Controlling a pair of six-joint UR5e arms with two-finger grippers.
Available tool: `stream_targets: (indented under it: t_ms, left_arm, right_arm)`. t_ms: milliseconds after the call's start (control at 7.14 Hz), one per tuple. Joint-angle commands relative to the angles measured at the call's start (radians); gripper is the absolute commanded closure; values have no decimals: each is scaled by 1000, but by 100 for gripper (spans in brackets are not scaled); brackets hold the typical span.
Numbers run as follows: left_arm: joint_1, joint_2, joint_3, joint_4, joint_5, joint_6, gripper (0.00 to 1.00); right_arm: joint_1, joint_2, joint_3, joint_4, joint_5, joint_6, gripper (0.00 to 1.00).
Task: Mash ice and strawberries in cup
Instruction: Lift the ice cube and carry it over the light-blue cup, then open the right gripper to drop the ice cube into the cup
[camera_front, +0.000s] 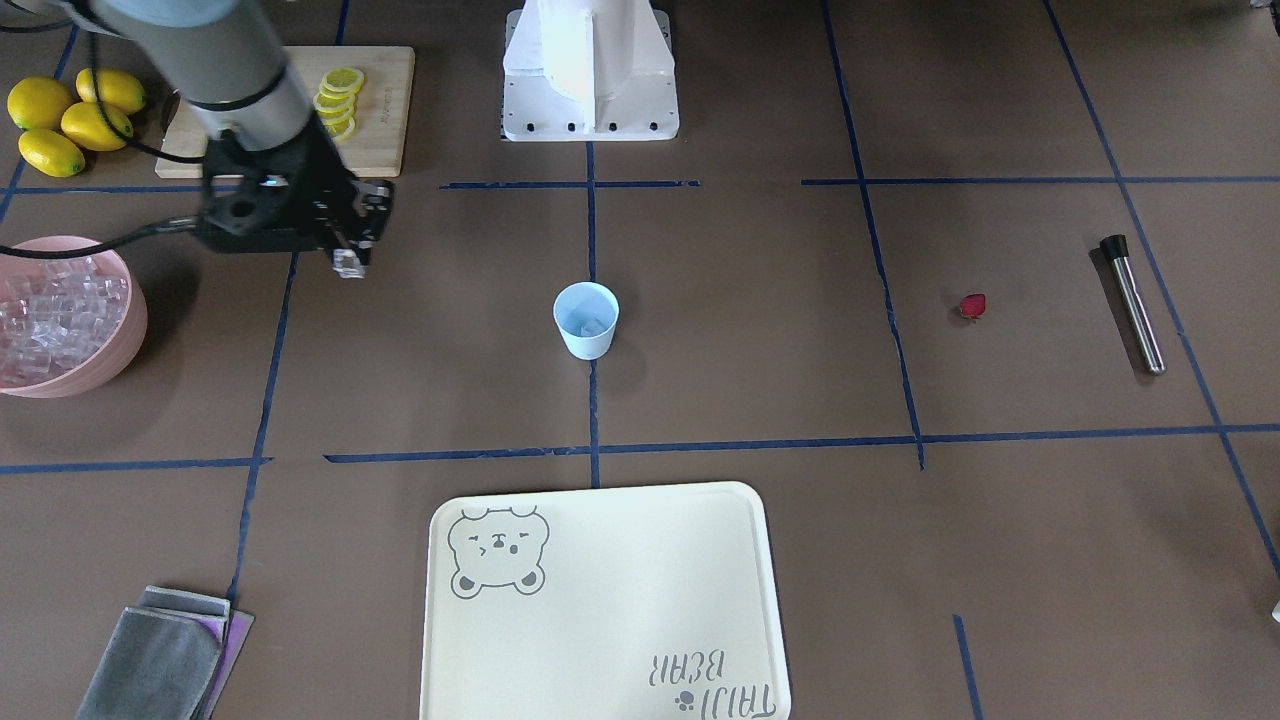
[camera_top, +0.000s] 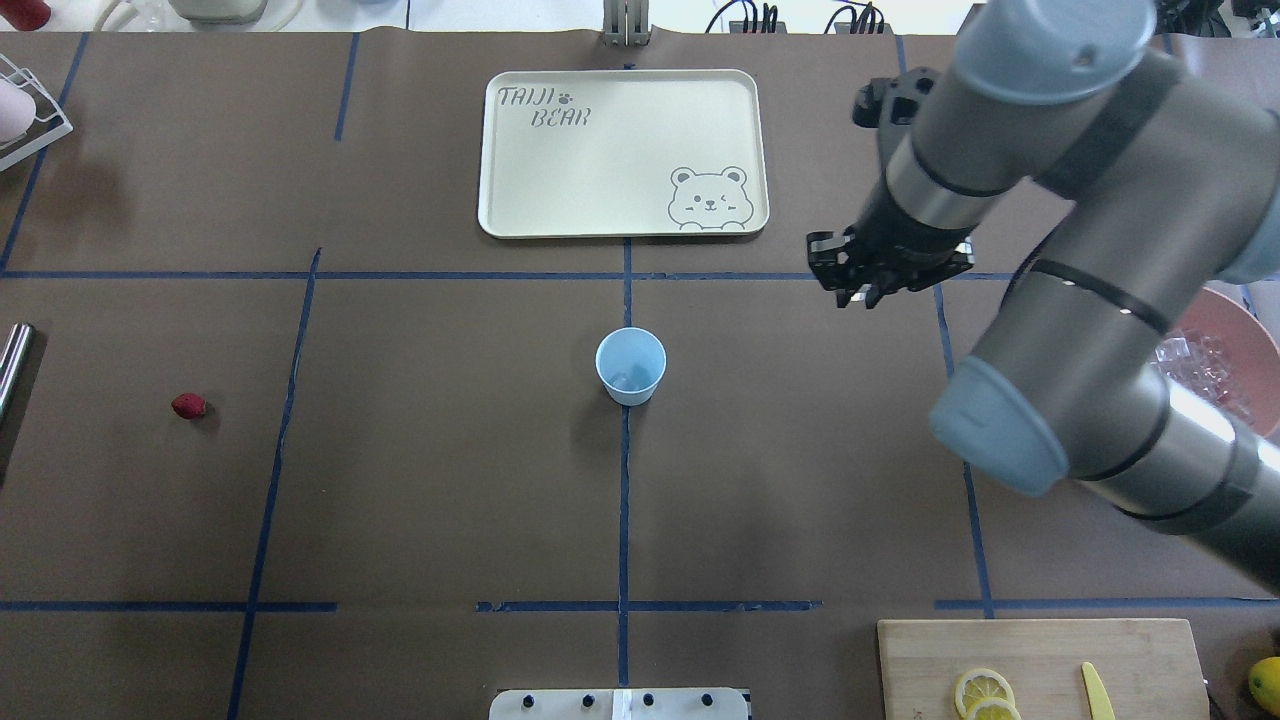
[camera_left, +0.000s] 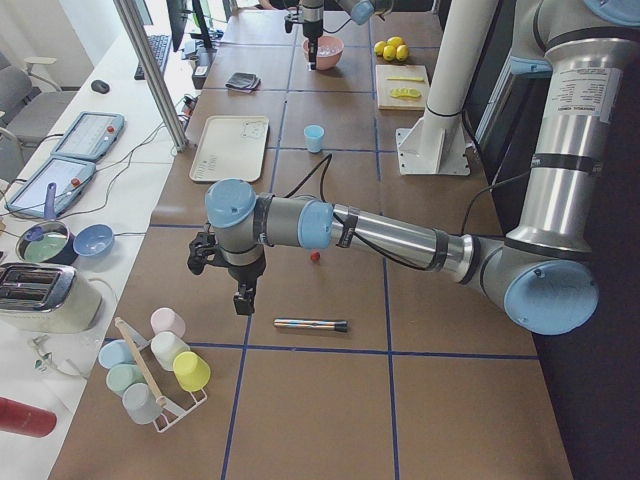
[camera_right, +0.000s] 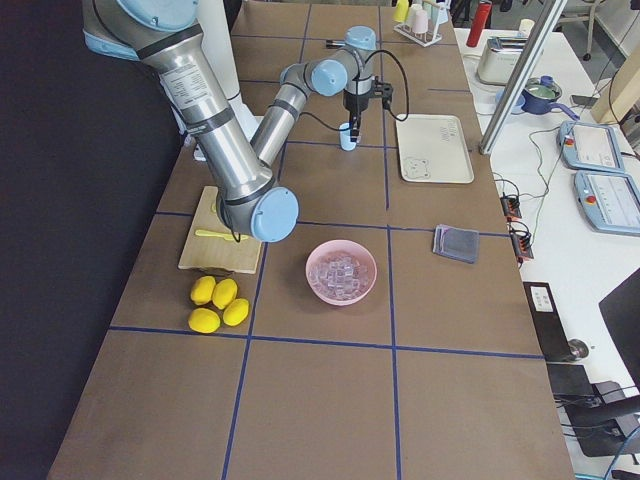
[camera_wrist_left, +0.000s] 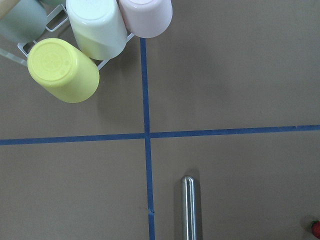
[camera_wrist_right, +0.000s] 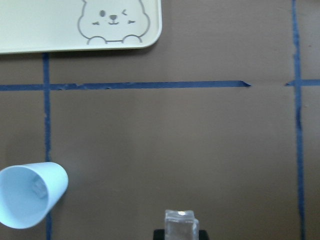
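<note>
My right claw (camera_front: 352, 255) is closed on one ice cube (camera_wrist_right: 181, 223), which is pinched between the fingertips. The claw hangs above the table (camera_front: 760, 300), between the pink bowl (camera_front: 118, 368) of ice and the cup (camera_front: 586, 320). The cup stands upright at the table's centre, on a blue tape line, with at least one loose cube (camera_front: 594, 326) inside. The strawberry (camera_front: 972, 306) lies on the table, well apart from the cup and near the metal muddler (camera_front: 1133, 303). My left claw (camera_left: 243, 297) hangs above the table near the muddler. I cannot tell whether it is open or closed.
</note>
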Motion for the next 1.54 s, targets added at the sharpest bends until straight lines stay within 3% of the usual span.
stream_targets:
  t_ms: [0,140,840,1120,1260,1400]
  left_arm:
    - [0,1,3,-1,3,0,0]
    - [0,2,8,-1,4,0,0]
    - [0,7,17,-7,4,2,0]
    - [0,7,18,-8,3,0,0]
    - [0,7,18,-8,3,0,0]
    - [2,7,18,-8,3,0,0]
  right_arm:
    - [-153,198,-224,87,-142,160,100]
    - [-200,251,-333,133,-170,217,100]
    - [-219,332,-444,144,-184,221,99]
    - [-219,329,-446,144,-186,219,98]
    - [-219,327,-446,143,-184,219,95]
    - [-219,327,-446,143,-184,219,83]
